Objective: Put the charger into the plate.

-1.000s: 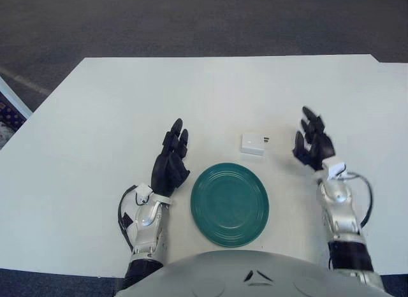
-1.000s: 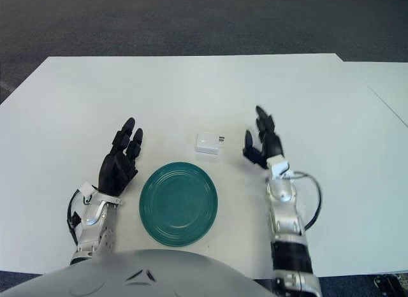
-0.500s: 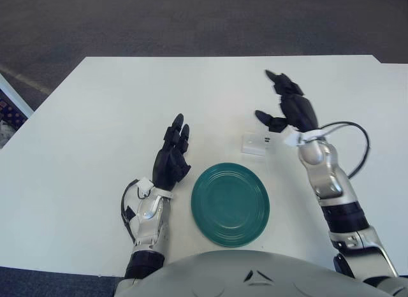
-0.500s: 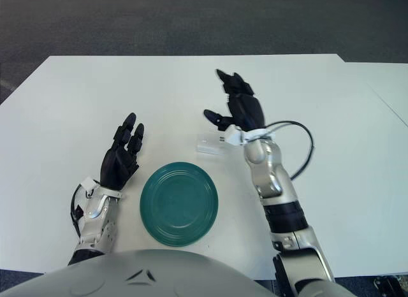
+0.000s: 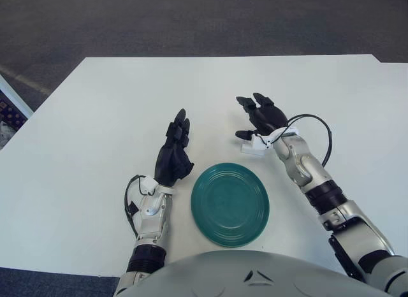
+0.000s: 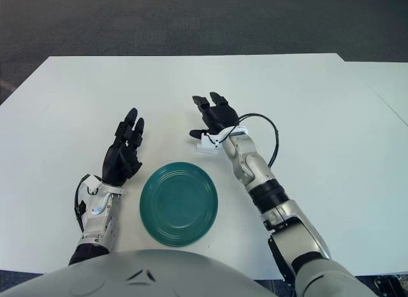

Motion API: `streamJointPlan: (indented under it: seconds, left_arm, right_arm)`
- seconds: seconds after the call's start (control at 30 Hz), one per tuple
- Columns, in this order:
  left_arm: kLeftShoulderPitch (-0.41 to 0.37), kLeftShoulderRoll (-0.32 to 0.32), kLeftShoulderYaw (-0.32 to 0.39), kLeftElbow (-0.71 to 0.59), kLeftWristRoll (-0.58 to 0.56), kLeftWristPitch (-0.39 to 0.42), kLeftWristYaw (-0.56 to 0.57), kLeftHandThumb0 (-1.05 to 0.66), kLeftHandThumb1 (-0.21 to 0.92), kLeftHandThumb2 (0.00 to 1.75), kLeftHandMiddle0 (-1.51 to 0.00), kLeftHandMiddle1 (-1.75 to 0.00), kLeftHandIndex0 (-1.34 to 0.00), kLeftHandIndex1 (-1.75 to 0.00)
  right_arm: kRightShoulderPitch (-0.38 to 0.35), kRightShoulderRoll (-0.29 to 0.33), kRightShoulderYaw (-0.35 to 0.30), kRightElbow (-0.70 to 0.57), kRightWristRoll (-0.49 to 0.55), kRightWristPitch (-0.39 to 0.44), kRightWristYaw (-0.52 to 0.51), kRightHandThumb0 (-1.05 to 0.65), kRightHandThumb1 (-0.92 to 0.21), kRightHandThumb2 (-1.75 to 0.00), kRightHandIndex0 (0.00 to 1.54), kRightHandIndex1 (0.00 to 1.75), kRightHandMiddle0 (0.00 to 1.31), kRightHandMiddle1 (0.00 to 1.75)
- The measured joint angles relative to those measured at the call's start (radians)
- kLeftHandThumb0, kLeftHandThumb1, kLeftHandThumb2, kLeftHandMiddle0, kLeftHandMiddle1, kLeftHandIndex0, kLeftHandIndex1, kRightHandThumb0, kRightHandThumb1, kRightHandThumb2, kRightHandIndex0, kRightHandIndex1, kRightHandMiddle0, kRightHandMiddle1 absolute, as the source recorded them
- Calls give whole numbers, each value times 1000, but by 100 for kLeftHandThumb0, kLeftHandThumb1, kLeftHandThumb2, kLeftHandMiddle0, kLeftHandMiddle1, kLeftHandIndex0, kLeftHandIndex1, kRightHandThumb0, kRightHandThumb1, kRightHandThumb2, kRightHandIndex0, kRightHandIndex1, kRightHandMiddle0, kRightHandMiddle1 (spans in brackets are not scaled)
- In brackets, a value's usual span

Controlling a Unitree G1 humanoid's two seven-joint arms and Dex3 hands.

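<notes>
Left eye view first: the right hand (image 5: 258, 115) is poised right over the charger (image 5: 254, 146), and its fingers (image 5: 245, 103) are seen spread wide, with nothing gripped. The small white charger is lying flat on the white table (image 5: 95, 118), just beyond the far rim of the green plate (image 5: 230, 204) and apart from it. The thumb is stretched out over the charger's far-left corner, though whether contact is actually made cannot be told from either eye. The palm is covering part of the block, so its far edge is hidden.

Over on the other side, the left hand (image 5: 173, 157) is parked upright beside the plate, fingers extended and relaxed, nothing held.

So where does the task stand? Nothing is delivered yet. The plate is bare, and the charger is not lifted. The reach is judged to be about complete; the grasp itself is not yet made. What is left looks like this: the fingers are to be closed around the block, it is to be raised clear of the table, brought the short way toward the robot over the plate's rim, and released onto the dish. A slim, smooth block lying flat may be nudged away rather than caught, so a careful pinch across its sides would be called for
</notes>
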Motion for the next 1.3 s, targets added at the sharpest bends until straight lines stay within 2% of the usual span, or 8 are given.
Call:
streamJointPlan:
  seconds: [0.1,0.37,0.63,1.03,1.3]
  left_arm:
    - [0,0,0,0,-1,0,0,-98,92,106,-5,0,0,-20]
    - [1,0,0,-2,-1,7,6,-98,92,103,-2,0,0,-15]
    - [2,0,0,-3,1,20,37,-99,92,102,-2,0,0,-16]
    - [25,1,-15,-29,0,67,59,-99,92,101,-2,0,0,-16]
    - [30,1,-18,-32,-4,66,55,-99,92,101,-2,0,0,-15]
  right_arm:
    - [-20,0,22,49,-3,0,-4,-99,-92,-63,0,0,0,11]
    - [-101,7,67,189,-4,-23,-93,-98,-92,-63,0,0,0,8]
    - [-121,7,83,237,4,-27,-129,-100,-92,-66,0,0,0,6]
    - [-106,1,93,211,8,0,-127,-102,-92,-67,0,0,0,3]
    - [-39,-35,93,85,8,30,-88,-103,-92,-70,0,0,0,2]
